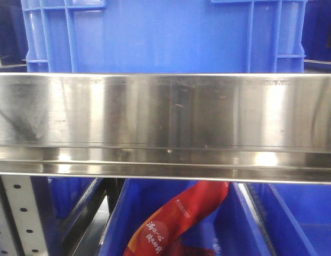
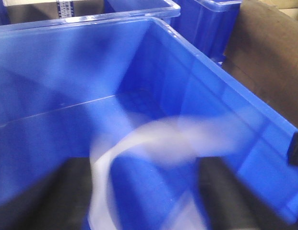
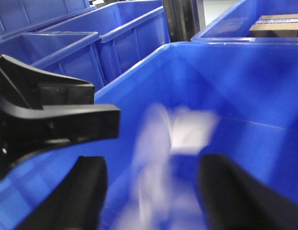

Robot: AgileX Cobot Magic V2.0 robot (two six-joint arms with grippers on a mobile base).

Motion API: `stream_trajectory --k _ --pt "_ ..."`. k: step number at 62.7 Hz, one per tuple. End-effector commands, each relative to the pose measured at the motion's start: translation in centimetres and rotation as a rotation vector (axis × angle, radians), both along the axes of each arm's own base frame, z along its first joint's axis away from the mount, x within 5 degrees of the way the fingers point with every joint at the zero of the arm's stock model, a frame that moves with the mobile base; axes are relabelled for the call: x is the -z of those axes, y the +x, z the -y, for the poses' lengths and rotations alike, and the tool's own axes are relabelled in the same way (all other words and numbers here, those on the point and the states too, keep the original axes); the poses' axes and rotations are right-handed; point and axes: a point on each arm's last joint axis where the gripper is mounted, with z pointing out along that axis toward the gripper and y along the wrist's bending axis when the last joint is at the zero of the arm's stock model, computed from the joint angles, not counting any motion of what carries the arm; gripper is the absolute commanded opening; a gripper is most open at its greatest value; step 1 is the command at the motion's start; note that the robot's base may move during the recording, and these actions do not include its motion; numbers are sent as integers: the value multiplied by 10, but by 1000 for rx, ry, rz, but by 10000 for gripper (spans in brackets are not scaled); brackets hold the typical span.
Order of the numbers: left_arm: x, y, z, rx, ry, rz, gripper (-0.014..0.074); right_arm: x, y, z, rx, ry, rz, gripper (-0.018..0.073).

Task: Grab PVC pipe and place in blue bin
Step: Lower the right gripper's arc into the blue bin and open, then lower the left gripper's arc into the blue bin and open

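Two dark fingers frame the bottom of each wrist view, and in both the pincers stand wide apart with nothing pressed between them. Between the left pincer [image 2: 139,201] fingers [image 2: 230,191] a white, curved PVC pipe [image 2: 153,139] shows as a motion-blurred arc over the inside of the blue bin [image 2: 225,96]; it touches neither finger, and it is still falling toward the bin floor. From the right pincer [image 3: 151,201] the same pipe appears as a pale smear with a squarer white end, in mid-air just past the fingers, falling into the bin. At the left of that view a black arm part, apparently the other pincer's body [image 3: 48,120], reaches over the bin's near rim. Beyond the bin stand more blue bins [image 3: 120,38], and a brown cardboard panel [image 2: 268,57] stands just beside the bin's right wall.

The front camera shows a steel desk edge [image 1: 165,117] across the middle. Below it lies a lower blue bin [image 1: 245,229] holding a red printed bag [image 1: 181,218]. Above and farther back a large blue crate [image 1: 165,34] sits on the desk.
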Motion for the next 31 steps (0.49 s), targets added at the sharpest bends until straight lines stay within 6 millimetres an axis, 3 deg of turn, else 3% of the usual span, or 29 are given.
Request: stream_trajectory --k 1,10,21,25,31 --pt "-6 -2 1 2 -18 19 411 -7 0 1 8 -5 57 373" --pt "-7 -5 -1 3 -13 10 369 -11 -2 3 11 1 76 370" --pt "-26 -23 -11 7 -29 33 148 -26 -17 9 10 19 117 342" --pt "-35 -31 -15 7 -41 55 38 -32 -24 12 12 20 142 251" --pt "-49 -44 -23 6 -59 91 -113 -41 -32 17 18 1 186 36"
